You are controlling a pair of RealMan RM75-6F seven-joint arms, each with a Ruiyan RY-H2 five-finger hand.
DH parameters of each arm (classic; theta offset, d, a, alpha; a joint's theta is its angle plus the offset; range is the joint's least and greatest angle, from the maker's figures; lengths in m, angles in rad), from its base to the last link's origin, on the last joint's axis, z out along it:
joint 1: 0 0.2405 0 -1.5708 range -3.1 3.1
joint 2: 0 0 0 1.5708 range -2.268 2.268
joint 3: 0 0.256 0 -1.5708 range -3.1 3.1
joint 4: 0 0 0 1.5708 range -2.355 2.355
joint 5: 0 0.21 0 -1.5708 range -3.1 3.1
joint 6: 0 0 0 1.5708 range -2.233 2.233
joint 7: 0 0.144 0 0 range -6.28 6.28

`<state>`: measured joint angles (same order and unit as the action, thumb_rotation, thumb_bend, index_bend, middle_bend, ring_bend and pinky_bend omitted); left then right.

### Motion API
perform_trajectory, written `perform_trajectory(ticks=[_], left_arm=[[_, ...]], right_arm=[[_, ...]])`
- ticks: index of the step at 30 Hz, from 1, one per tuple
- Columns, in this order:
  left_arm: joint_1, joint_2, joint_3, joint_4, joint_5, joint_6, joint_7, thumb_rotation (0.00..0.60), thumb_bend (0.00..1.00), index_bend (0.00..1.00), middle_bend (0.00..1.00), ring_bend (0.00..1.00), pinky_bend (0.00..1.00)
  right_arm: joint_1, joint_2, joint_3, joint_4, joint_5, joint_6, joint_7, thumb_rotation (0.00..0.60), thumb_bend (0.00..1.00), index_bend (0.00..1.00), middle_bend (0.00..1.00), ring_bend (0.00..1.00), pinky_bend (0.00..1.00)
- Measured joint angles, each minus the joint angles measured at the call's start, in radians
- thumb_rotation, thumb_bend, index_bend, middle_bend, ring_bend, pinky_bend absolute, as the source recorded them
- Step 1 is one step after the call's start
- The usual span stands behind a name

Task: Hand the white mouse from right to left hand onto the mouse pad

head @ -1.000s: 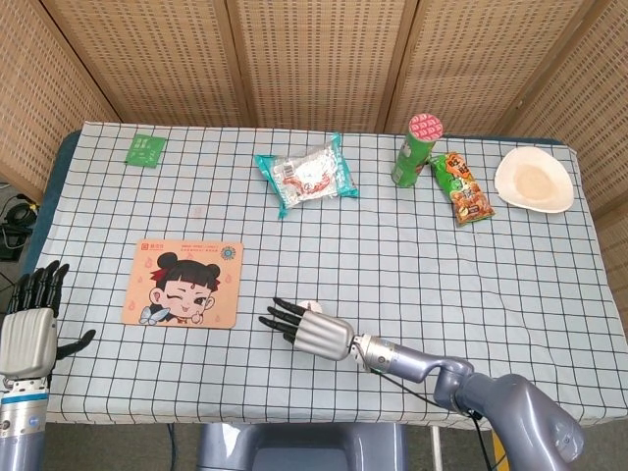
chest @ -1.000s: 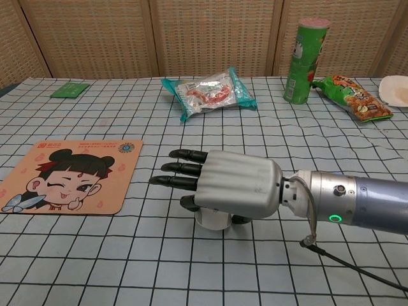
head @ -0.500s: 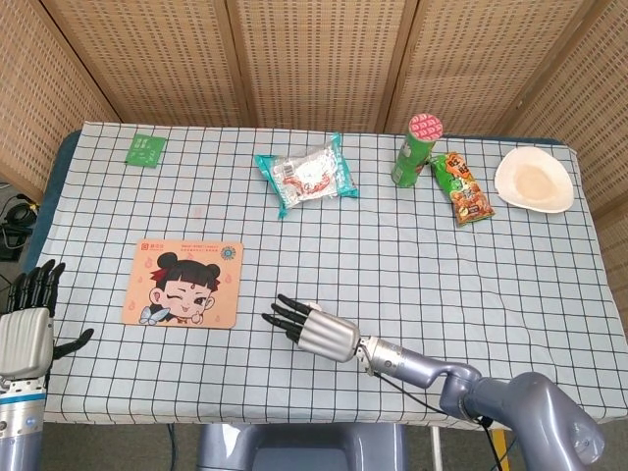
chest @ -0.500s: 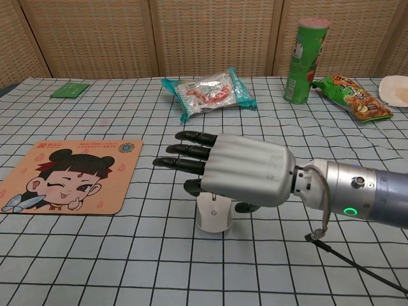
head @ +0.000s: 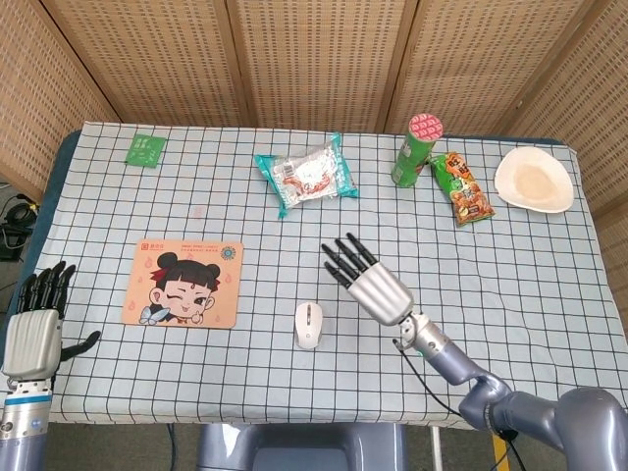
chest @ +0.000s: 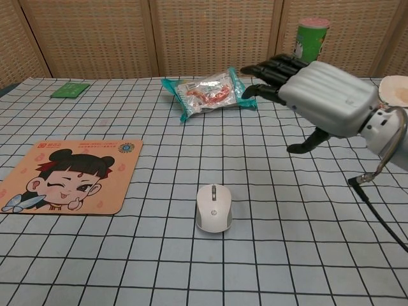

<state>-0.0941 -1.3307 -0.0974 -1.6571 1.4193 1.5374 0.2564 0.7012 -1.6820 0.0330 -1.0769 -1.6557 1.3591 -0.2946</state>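
Mouse: white mouse (head: 308, 324) (chest: 213, 208) lies flat on the checked surface (head: 245, 211) (chest: 127, 255), untouched, below and left of the right fingertips.
Right hand: right hand (head: 371, 281) (chest: 325, 95) is raised above the surface, fingers (head: 345, 257) (chest: 271, 67) straight and spread, holding nothing.
Left hand: left hand (head: 31, 329) is at the near left edge, fingers (head: 44, 286) extended and apart, empty; seen in head view only.
Mouse pad: cartoon pad (head: 183, 284) (chest: 64, 176) lies between the left fingers and the mouse, just left of the mouse, not touching it.
Beyond the right fingertips: snack packet (head: 306, 174) (chest: 209, 92), green can (head: 416, 149) (chest: 309, 38).
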Motion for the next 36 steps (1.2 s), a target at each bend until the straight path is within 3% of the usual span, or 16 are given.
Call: perform_trajectory(ticks=[8,17,22,28,36], left_arm=[[-0.023,0.002,0.028,0.019,0.064,-0.035,-0.032,0.6,0.04,0.0,0.0,0.0,0.0],[-0.091,0.031,0.04,0.017,0.133,-0.106,-0.043,0.6,0.04,0.0,0.0,0.0,0.0],[-0.153,0.046,0.022,0.008,0.164,-0.161,-0.022,0.6,0.04,0.05,0.0,0.0,0.07],[-0.315,0.049,-0.014,0.015,0.228,-0.323,-0.032,0.6,0.05,0.12,0.01,0.05,0.12],[-0.567,0.024,-0.047,0.078,0.262,-0.618,-0.063,0.6,0.06,0.11,0.0,0.05,0.11]], right_arm=[[-0.19,0.088,0.043,-0.069,0.198,0.052,0.161,0.6,0.17,0.12,0.0,0.0,0.0],[-0.318,0.148,0.048,-0.117,0.243,0.134,0.255,0.6,0.17,0.11,0.0,0.0,0.0],[-0.352,0.157,0.05,-0.089,0.247,0.15,0.287,0.6,0.17,0.13,0.0,0.0,0.0],[-0.36,0.175,0.062,-0.072,0.234,0.143,0.354,0.6,0.16,0.15,0.0,0.0,0.0],[-0.367,0.191,0.078,-0.057,0.217,0.132,0.379,0.6,0.16,0.15,0.0,0.0,0.0]])
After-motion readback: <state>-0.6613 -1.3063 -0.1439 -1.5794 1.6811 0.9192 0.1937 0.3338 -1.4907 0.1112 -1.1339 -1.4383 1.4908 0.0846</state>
